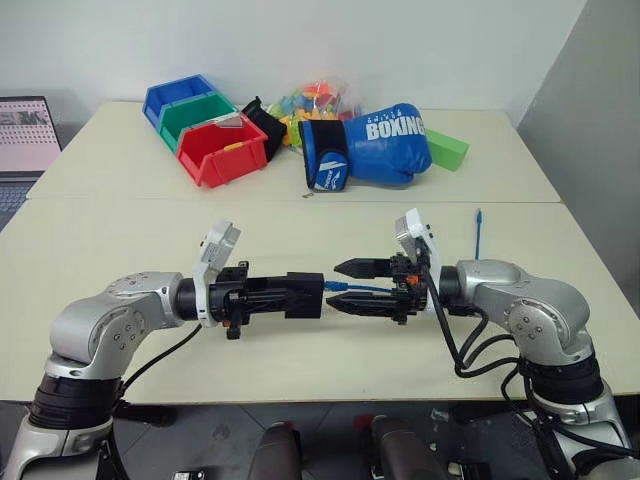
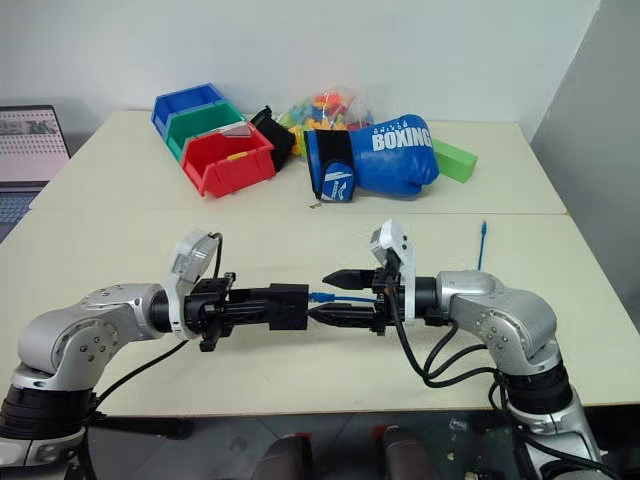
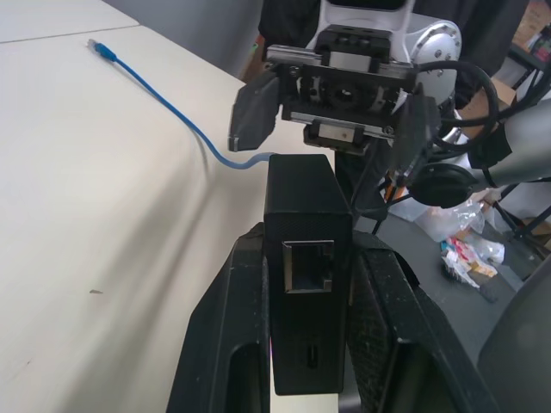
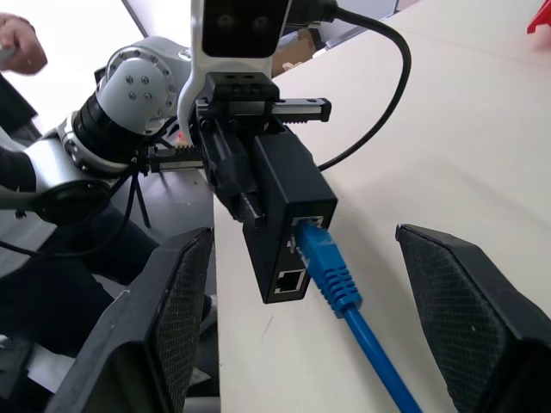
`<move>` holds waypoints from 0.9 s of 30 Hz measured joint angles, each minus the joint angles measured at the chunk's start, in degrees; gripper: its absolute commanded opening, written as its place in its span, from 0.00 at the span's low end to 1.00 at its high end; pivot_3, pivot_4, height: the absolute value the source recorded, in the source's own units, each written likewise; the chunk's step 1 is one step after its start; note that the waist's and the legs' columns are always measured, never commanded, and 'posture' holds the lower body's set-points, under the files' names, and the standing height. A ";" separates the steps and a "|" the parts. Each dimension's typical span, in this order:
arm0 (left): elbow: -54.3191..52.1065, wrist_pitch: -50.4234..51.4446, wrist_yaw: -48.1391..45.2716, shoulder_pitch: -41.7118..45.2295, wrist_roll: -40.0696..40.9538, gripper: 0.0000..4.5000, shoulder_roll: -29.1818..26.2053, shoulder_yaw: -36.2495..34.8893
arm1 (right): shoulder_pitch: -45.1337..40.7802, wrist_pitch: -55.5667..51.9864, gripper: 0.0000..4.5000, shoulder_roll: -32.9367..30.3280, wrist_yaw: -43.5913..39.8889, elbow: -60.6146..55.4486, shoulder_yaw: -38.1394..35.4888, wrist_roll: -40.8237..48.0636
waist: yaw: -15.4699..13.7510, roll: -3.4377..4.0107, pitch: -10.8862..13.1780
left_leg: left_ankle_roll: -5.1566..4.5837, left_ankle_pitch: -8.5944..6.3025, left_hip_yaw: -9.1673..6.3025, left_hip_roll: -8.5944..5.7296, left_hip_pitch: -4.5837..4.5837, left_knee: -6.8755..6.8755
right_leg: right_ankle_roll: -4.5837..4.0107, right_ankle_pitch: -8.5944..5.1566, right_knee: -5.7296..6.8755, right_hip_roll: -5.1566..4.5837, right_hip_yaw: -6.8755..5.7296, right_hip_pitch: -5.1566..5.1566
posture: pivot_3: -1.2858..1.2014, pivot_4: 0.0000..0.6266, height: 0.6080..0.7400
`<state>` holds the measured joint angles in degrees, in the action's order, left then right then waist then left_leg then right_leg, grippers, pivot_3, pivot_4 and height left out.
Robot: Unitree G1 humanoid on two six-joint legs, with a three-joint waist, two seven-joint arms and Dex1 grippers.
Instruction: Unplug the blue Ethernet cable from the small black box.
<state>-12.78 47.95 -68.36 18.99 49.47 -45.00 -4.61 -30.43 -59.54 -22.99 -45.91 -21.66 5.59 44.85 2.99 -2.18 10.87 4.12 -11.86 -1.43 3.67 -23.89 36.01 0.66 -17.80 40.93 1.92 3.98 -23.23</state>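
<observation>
Both arms reach inward at chest height, the left gripper (image 1: pixel 305 295) clamped tight and the right gripper (image 1: pixel 345 285) facing it with fingers (image 4: pixel 168 314) spread wide.

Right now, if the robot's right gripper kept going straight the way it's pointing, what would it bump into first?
Probably the blue Ethernet cable plug, which sits between the right gripper's open fingers, and right behind it the small black box held by the left gripper.

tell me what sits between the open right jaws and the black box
The blue cable: its plug is still in the black box, and the cord runs back between the right gripper's open jaws, shown in the right wrist view.
</observation>
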 measured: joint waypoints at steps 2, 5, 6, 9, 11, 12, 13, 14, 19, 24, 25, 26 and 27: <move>-0.03 -0.22 -0.48 -0.14 -0.29 0.17 -0.20 0.00 | -0.02 -0.98 0.80 0.97 0.58 0.78 -0.11 1.32 | 0.06 0.00 0.00 | 0.00 0.00 0.00 0.00 0.00 0.00 | 0.00 0.00 0.00 0.00 -0.01 0.00 | 0.52 0.24 1.00; -0.09 -0.82 -1.06 -0.16 -0.43 0.17 -0.24 0.00 | -0.04 -1.67 0.80 1.29 0.98 1.68 -0.09 2.40 | 0.09 0.00 0.00 | 0.00 0.00 0.00 0.00 -0.01 0.00 | 0.01 0.00 -0.01 0.00 -0.02 0.00 | 0.52 0.24 1.00; -0.09 -0.90 -1.11 -0.17 -0.49 0.17 -0.26 0.00 | -0.04 -1.74 0.80 1.27 0.97 1.84 -0.07 2.54 | 0.10 0.00 0.00 | 0.00 0.00 0.00 0.00 -0.01 0.00 | 0.01 0.00 -0.01 0.00 -0.02 0.00 | 0.52 0.24 1.00; -0.09 -1.02 -1.27 -0.17 -0.64 0.17 -0.27 0.00 | -0.16 -2.06 0.80 1.24 0.91 2.12 0.05 3.13 | 0.12 0.00 0.00 | 0.00 0.00 0.00 0.00 -0.01 0.00 | 0.01 -0.01 -0.01 0.01 -0.02 0.00 | 0.52 0.24 1.00; -0.09 -1.05 -1.38 -0.18 -0.64 0.17 -0.27 0.00 | -0.31 -2.09 0.80 1.24 0.92 2.36 0.08 3.22 | 0.13 0.00 0.00 | 0.00 0.00 0.00 0.00 -0.01 -0.01 | 0.01 -0.01 -0.01 0.01 -0.02 0.00 | 0.52 0.24 1.00; -0.09 -1.06 -1.44 -0.18 -0.66 0.17 -0.27 0.00 | -0.34 -2.09 0.80 1.25 0.92 2.44 0.09 3.24 | 0.13 0.00 0.00 | 0.00 0.00 0.00 0.00 -0.01 -0.01 | 0.01 -0.01 -0.02 0.01 -0.02 0.00 | 0.52 0.24 1.00; -0.09 -1.08 -1.50 -0.18 -0.68 0.17 -0.27 0.00 | -0.40 -2.08 0.80 1.27 0.92 2.72 0.10 3.24 | 0.14 0.00 0.00 | 0.00 0.00 0.00 0.00 -0.01 -0.01 | 0.01 -0.01 -0.02 0.01 -0.02 0.00 | 0.52 0.24 1.00; -0.09 -1.11 -1.59 -0.18 -0.69 0.17 -0.27 0.00 | -0.42 -2.08 0.80 1.29 0.93 2.97 0.12 3.24 | 0.15 0.00 0.00 | 0.00 0.00 0.00 0.00 -0.01 -0.01 | 0.01 -0.01 -0.02 0.01 -0.02 0.00 | 0.52 0.24 1.00; -0.09 -1.22 -2.23 -0.24 -0.73 0.17 -0.27 0.00 | -0.46 -2.07 0.80 1.30 0.91 3.53 0.24 3.24 | 0.16 0.00 0.00 | 0.00 0.00 0.00 0.00 -0.01 -0.01 | 0.02 -0.01 -0.02 0.01 -0.02 -0.01 | 0.52 0.24 1.00; -0.08 -1.88 -2.42 -0.32 -1.05 0.17 -0.27 0.00 | -0.49 -2.02 0.63 1.01 0.84 3.95 0.53 3.23 | 0.17 0.00 0.00 | 0.00 0.00 0.00 0.00 -0.01 -0.02 | 0.02 -0.01 -0.03 0.01 -0.02 -0.01 | 0.52 0.24 1.00; -0.08 -1.96 -2.45 -0.32 -1.06 0.17 -0.27 0.00 | -0.51 -2.01 0.59 0.96 0.83 3.96 0.64 3.22 | 0.17 0.00 0.00 | 0.00 0.00 0.00 0.00 -0.01 -0.02 | 0.02 -0.01 -0.03 0.01 -0.02 -0.01 | 0.52 0.24 1.00; -0.08 -1.98 -2.45 -0.32 -1.08 0.17 -0.27 0.00 | -0.52 -1.99 0.55 0.95 0.81 3.96 0.75 3.21 | 0.18 0.00 0.00 | 0.00 0.00 0.00 0.00 -0.01 -0.02 | 0.02 -0.01 -0.03 0.01 -0.02 -0.01 | 0.52 0.24 1.00; -0.07 -2.02 -2.47 -0.32 -1.10 0.17 -0.27 0.00 | -0.54 -1.84 0.51 0.84 0.68 3.96 0.94 3.16 | 0.18 0.00 0.00 | 0.00 0.00 0.00 0.01 -0.01 -0.02 | 0.02 -0.01 -0.04 0.01 -0.02 -0.01 | 0.52 0.24 1.00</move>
<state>-12.85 45.93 -70.83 18.67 48.37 -45.27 -4.61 -30.97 -61.38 -22.15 -45.23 -17.70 6.52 48.01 3.16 -2.18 10.87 4.12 -11.86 -1.43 3.68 -23.90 36.00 0.68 -17.81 40.89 1.93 3.96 -23.24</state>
